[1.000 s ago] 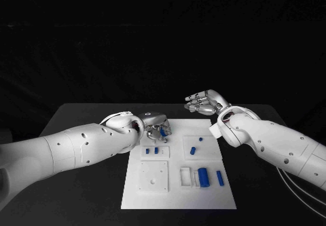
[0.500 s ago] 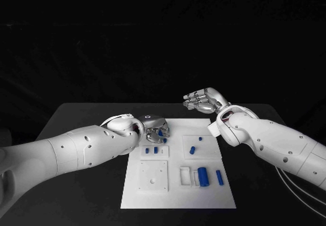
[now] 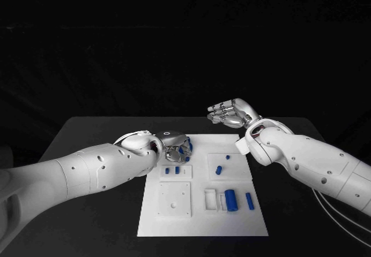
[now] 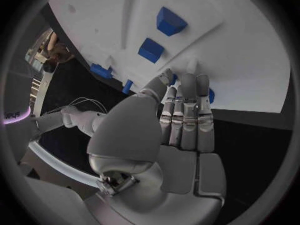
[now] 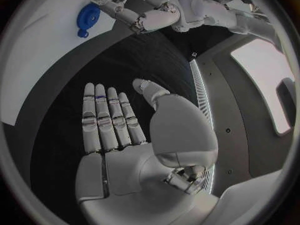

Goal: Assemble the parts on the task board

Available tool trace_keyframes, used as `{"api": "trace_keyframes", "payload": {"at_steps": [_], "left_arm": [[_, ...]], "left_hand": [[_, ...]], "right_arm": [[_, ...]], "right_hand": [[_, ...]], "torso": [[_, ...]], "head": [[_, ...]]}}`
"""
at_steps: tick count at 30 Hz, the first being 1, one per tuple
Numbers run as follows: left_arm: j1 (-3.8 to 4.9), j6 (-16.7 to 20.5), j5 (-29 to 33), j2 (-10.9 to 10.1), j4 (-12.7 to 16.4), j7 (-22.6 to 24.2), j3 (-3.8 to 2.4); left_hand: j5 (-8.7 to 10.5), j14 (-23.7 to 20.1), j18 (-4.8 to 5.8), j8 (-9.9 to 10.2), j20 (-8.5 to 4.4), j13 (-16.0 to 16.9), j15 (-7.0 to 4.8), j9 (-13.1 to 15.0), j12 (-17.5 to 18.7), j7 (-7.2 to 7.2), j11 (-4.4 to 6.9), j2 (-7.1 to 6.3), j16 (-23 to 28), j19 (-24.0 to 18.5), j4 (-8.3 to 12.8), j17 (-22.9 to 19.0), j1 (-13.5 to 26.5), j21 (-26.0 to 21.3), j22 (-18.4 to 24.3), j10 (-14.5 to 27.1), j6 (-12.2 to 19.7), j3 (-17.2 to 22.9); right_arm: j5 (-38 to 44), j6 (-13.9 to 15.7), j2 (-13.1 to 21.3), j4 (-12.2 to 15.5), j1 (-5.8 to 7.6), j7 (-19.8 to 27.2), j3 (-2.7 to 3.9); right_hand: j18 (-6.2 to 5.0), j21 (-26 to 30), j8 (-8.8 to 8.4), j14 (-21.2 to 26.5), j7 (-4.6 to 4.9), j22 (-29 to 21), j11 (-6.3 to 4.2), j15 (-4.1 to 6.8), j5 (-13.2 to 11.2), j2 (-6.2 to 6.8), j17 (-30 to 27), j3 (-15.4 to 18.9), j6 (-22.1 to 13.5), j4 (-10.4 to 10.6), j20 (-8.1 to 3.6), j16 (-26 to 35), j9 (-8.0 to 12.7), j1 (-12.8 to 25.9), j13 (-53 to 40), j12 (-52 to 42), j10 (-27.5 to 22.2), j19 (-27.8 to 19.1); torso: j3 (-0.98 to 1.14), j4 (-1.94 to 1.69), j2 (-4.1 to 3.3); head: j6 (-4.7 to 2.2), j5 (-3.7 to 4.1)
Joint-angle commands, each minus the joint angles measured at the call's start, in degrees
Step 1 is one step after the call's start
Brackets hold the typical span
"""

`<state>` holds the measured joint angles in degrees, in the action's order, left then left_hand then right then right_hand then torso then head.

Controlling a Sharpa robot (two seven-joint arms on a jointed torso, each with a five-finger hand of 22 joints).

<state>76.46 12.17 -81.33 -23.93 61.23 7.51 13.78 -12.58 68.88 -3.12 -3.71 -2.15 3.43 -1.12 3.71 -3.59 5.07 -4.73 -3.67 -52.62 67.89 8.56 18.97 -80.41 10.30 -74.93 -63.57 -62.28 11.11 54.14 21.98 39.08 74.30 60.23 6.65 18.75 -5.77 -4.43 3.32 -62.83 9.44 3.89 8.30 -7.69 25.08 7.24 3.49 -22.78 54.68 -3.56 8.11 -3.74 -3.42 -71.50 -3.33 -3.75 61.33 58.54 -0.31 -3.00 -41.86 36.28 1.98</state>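
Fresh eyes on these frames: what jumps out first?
The white rectangular task board in the middle of the black table, dotted with small blue parts, the biggest a blue cylinder near its front right. The left silver hand sits over the board's far left corner with a small blue piece at its fingers. The right silver hand hangs open above the table beyond the board's far edge.

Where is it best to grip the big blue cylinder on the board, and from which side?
Probably round the middle of the big blue cylinder, coming from above with fingers on its two long sides. It lies flat on the board, a white block close on one side and a thinner blue part on the other.
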Motion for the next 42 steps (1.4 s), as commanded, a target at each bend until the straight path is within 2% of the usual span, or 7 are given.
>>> {"api": "trace_keyframes", "payload": {"at_steps": [1,11,22,27,33,38,42], "left_arm": [[-0.29,0.7,-0.1,0.4,-0.5,0.2,-0.02],[-0.91,0.8,0.1,1.1,-1.0,0.6,-0.03],[-1.09,-0.4,0.2,1.4,-1.4,0.0,-0.03],[-1.10,-1.1,0.2,1.4,-1.3,-0.2,-0.03],[-1.10,-1.1,0.1,1.4,-1.2,-0.4,-0.03],[-1.10,-0.3,0.1,1.3,-1.2,0.0,-0.04],[-1.10,0.6,0.7,1.2,-1.1,0.3,-0.04]], "left_hand": [[0.50,0.0,-0.83,0.2,-0.22,-0.1,-0.17,0.0,0.3,-0.21,0.13,0.55,-0.6,-0.4,0.2,-0.1,0.1,0.9,-1.5,-0.6,-0.5,1.1],[0.72,1.0,-0.67,0.2,-0.77,-0.1,-0.88,-0.1,0.3,-0.39,1.11,0.43,-2.4,-0.6,0.1,0.4,0.9,3.4,-1.4,-3.0,0.2,3.3],[1.02,1.7,-0.47,0.1,-1.03,-0.1,-1.02,-0.1,0.3,-0.16,1.28,0.27,-3.6,-0.9,-0.6,0.7,1.3,5.1,-1.3,-4.1,-0.2,4.2],[1.14,1.8,-0.45,0.1,-1.11,-0.1,-1.11,0.0,0.2,0.01,1.64,0.79,-5.3,-0.8,-0.8,1.4,1.1,5.5,-1.3,-6.3,-1.9,3.9],[1.10,3.1,-0.68,-0.2,-1.32,0.0,-1.20,0.2,0.1,0.30,2.39,1.99,-7.6,-0.1,-0.6,2.1,0.1,6.9,-1.4,-10.6,-5.7,2.9],[0.97,4.5,-0.87,-0.1,-1.66,0.0,-1.66,0.4,0.2,-0.26,3.31,3.16,-8.7,0.6,-0.4,2.5,-0.4,8.4,-1.4,-13.3,-8.8,1.5],[0.60,4.6,-0.70,0.1,-1.79,0.0,-1.74,0.3,0.2,-0.36,3.40,3.62,-9.1,0.5,-0.2,2.7,-0.1,9.2,-1.3,-13.4,-9.1,0.5]], "right_arm": [[-0.2,-0.1,-0.1,0.2,0.01,0.8,0.03],[-0.2,-0.3,-0.2,0.4,0.01,0.6,0.03],[-0.2,-0.5,-0.3,0.4,0.00,0.5,0.03],[-0.2,-0.5,-0.3,0.4,0.00,0.5,0.03],[-0.2,-0.6,-0.3,0.4,0.00,0.5,0.03],[-0.2,-0.6,-0.3,0.3,0.00,0.5,0.03],[-0.2,-0.6,-0.4,0.3,0.00,0.5,0.03]], "right_hand": [[-0.68,0.2,0.06,-0.1,0.09,0.0,0.18,-0.45,0.4,-0.05,0.0,0.3,-0.4,0.0,0.01,0.2,0.0,0.6,0.0,0.3,0.0,-0.2],[-0.74,0.1,0.07,-0.2,0.08,0.0,0.18,-0.50,0.4,-0.10,0.0,0.4,-0.4,0.0,0.02,0.2,0.0,0.6,0.0,0.3,0.0,-0.1],[-0.76,0.1,0.09,-0.3,0.06,0.0,0.15,-0.47,0.4,-0.14,0.0,0.5,0.0,0.1,0.00,0.2,0.0,0.7,0.0,0.3,0.1,-0.1],[-0.76,0.1,0.09,-0.3,0.04,0.0,0.14,-0.47,0.4,-0.16,0.0,0.5,0.1,0.0,0.00,0.2,0.0,0.7,0.0,0.3,0.1,-0.1],[-0.75,0.1,0.08,-0.3,0.04,0.0,0.14,-0.49,0.4,-0.19,0.0,0.5,0.2,0.1,0.00,0.2,0.0,0.8,0.0,0.3,0.1,-0.1],[-0.75,0.1,0.08,-0.3,0.04,0.0,0.14,-0.49,0.4,-0.19,0.0,0.5,0.2,0.1,0.00,0.2,0.0,0.8,0.0,0.3,0.1,-0.1],[-0.75,0.1,0.08,-0.3,0.04,0.0,0.14,-0.49,0.4,-0.19,0.0,0.5,0.2,0.1,0.00,0.2,0.0,0.8,0.0,0.3,0.1,-0.1]], "torso": [[0.00,0.05,0.00],[0.00,-0.03,0.04],[0.02,-0.02,0.03],[-0.03,-0.05,0.05],[-0.05,0.00,0.08],[-0.03,-0.02,0.08],[-0.05,-0.03,0.11]], "head": [[-0.11,0.02],[0.05,0.15],[0.18,0.20],[0.26,0.22],[0.31,0.21],[0.34,0.20],[0.33,0.23]]}}
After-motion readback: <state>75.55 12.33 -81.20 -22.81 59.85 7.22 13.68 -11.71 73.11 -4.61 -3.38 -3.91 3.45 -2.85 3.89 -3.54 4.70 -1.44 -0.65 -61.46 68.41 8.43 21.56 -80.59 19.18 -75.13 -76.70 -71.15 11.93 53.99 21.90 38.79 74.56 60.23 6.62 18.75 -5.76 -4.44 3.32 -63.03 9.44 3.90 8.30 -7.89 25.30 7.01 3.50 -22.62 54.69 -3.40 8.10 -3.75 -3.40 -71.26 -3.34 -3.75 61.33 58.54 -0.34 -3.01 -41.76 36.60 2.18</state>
